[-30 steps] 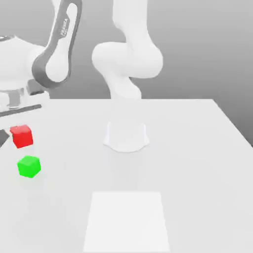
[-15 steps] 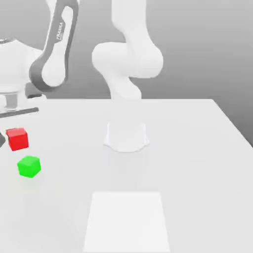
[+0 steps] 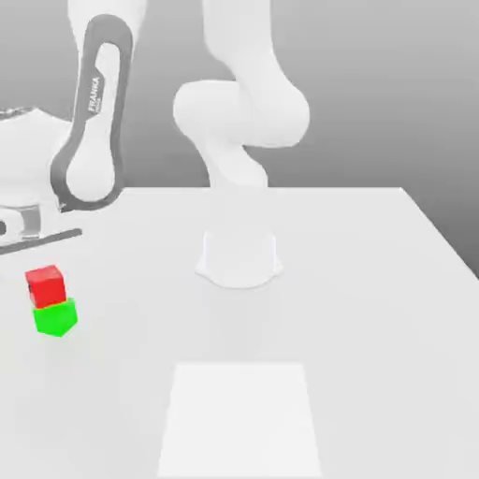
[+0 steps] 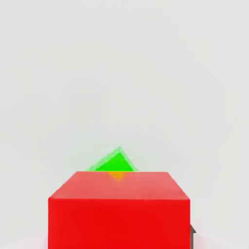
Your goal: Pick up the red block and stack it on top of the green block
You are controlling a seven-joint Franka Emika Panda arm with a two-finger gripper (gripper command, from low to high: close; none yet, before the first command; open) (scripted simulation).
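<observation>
In the exterior view, the red block (image 3: 45, 284) sits directly above the green block (image 3: 54, 319) at the far left of the table, their faces meeting or nearly so, with the red one offset slightly to the left. My gripper (image 3: 43, 272) comes down from the hand at the left edge and is shut on the red block. In the hand view, the red block (image 4: 119, 211) looms close, and a corner of the green block (image 4: 115, 162) peeks out beyond it. A dark fingertip (image 4: 192, 236) shows beside the red block.
The arm's white base (image 3: 239, 258) stands mid-table, with the arm's links arching over to the left. A pale square patch (image 3: 239, 417) lies on the table (image 3: 374, 309) toward the front. The table's right edge runs diagonally at the exterior view's right.
The red block has come down with my hand and shifted slightly right, from hanging apart above the green block to right on top of it. The green block has not moved.
</observation>
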